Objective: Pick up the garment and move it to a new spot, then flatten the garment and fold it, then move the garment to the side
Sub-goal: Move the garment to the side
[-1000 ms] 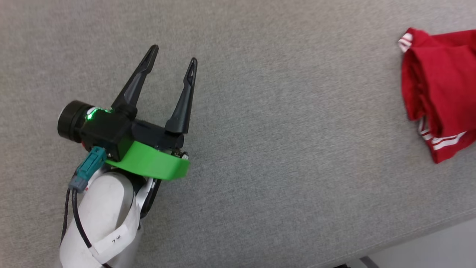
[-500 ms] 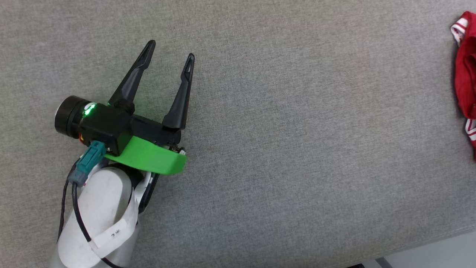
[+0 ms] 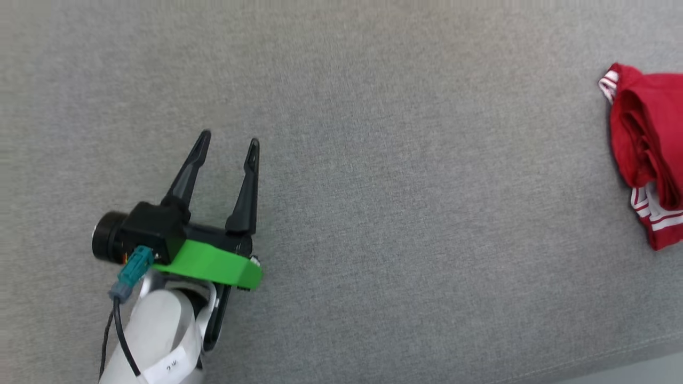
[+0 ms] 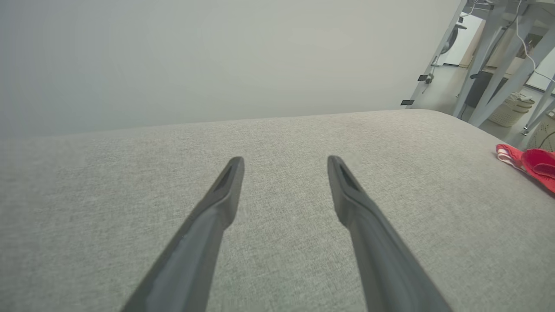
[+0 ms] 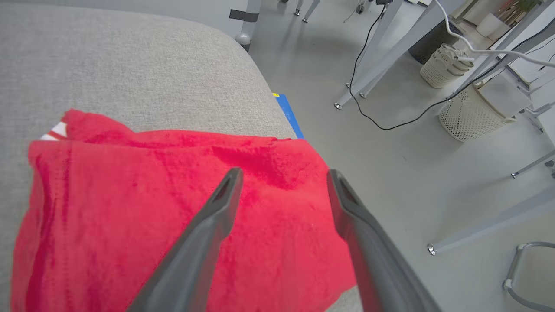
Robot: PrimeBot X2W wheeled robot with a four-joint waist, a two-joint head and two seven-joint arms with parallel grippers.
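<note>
1. Two stages are judged done. The garment (image 3: 645, 144) is seen as a compact, layered bundle rather than spread out, so flattening and folding appear complete.
2. The last stage, the move to the side, is judged finished or nearly so. The garment lies well apart to the right of the fingers of the left gripper (image 3: 229, 138) and directly beneath and ahead of the fingers of the right gripper (image 5: 285, 172), close to a rounded corner of the surface (image 3: 400, 186).
3. The left fingers are spread wide with nothing between them, and bare surface is seen ahead of them.
4. The right fingers are likewise parted wide above the red cloth, and no fold is pinched. Whether their tips touch the fabric cannot be told.
5. The garment is a soft red knit, slightly fuzzy up close and rumpled into gentle ridges. Its red-white striped trim (image 3: 653, 216) shows at the edge facing the left fingers.
6. The surface is covered in a matte grey weave, finely grained and padded-looking. The fingers are dark, long and tapered, with slotted tips.
7. Only a withdrawal of the right arm is judged to remain.
</note>
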